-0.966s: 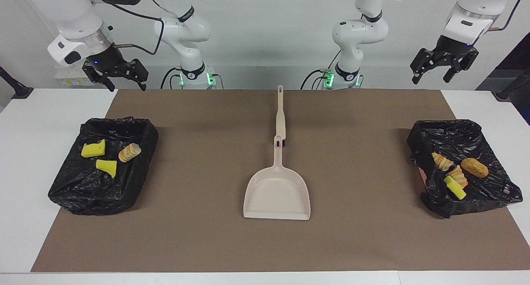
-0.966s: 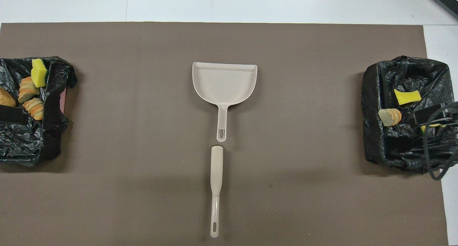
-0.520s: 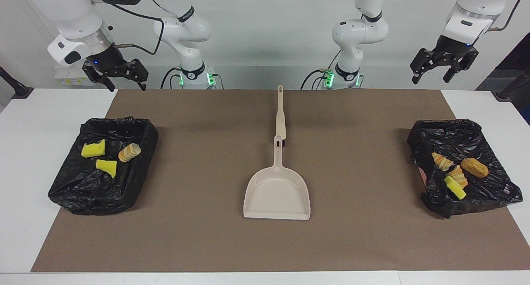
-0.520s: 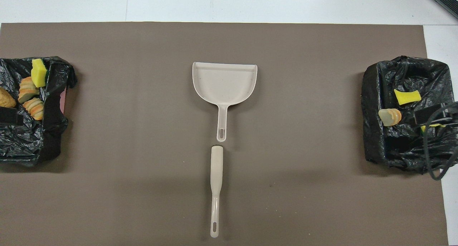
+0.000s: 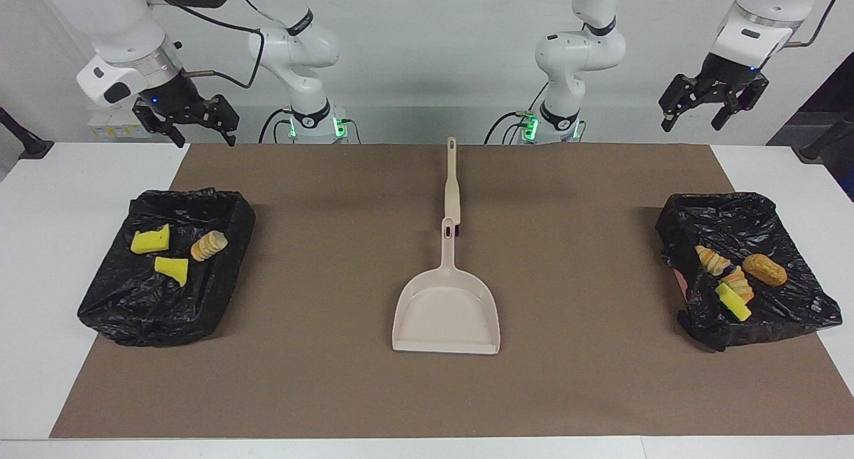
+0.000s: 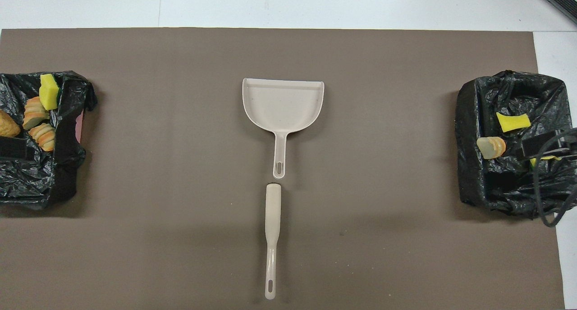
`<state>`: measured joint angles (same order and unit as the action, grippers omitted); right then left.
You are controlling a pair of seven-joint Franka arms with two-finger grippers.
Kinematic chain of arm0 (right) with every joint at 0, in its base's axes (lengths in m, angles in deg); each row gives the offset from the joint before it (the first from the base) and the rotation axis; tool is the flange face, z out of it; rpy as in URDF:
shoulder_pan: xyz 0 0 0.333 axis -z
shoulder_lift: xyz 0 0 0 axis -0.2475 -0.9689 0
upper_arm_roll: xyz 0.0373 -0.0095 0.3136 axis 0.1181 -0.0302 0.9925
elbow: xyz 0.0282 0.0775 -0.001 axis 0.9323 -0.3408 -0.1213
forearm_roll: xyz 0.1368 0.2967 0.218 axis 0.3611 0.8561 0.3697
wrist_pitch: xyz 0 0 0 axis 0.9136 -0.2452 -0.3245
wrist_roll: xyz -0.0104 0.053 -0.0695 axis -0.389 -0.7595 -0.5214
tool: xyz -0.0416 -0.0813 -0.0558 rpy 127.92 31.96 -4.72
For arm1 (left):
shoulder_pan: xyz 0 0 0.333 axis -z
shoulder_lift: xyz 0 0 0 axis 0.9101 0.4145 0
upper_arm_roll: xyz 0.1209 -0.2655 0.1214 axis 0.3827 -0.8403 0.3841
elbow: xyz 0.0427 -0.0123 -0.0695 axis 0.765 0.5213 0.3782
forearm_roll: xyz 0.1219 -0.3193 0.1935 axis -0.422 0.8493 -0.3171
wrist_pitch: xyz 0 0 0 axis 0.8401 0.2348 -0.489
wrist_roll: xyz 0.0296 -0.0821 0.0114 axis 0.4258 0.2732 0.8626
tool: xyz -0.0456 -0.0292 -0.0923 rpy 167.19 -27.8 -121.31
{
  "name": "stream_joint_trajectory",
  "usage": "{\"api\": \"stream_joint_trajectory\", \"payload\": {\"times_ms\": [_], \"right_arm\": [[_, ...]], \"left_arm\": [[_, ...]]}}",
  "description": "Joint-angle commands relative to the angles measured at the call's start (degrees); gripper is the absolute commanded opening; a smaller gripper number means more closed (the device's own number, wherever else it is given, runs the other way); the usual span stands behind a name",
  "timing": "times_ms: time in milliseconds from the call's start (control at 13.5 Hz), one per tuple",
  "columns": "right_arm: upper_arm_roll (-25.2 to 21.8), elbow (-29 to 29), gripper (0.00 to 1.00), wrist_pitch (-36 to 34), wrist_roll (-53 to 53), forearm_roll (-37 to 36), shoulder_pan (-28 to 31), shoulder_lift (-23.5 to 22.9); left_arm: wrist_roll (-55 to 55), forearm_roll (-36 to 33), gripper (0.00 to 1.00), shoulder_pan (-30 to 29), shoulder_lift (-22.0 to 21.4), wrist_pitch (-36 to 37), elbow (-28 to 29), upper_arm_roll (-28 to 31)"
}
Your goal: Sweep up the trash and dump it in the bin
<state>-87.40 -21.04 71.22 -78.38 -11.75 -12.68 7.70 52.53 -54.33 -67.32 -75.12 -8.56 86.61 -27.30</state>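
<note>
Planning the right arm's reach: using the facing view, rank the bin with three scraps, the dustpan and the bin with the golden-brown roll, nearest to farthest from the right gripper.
From the open right gripper, raised at its own end of the table:
1. Bin with three scraps, below the gripper.
2. Dustpan, mid-table.
3. Bin with the golden-brown roll, at the left arm's end.

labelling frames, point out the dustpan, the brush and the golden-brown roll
dustpan [image 5: 446, 315]: facing view, on the bare pan floor.
brush [image 6: 272, 202]: overhead view, on the thick head.
golden-brown roll [image 5: 764, 270]: facing view, on its crust.
</note>
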Motion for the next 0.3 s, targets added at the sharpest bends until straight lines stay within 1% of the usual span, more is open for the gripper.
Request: {"api": "stream_joint_trajectory", "payload": {"times_ms": [0,223], "right_arm": [[0.7,0.3,1.0,-0.3,0.6,0.3,0.8,0.2],[0.7,0.3,1.0,-0.3,0.6,0.3,0.8,0.2]], "left_arm": [[-0.2,0.6,1.0,1.0,-1.1,0.7,0.6,0.7],[0.5,0.6,1.0,1.0,-1.1,0.7,0.7,0.8]]}}
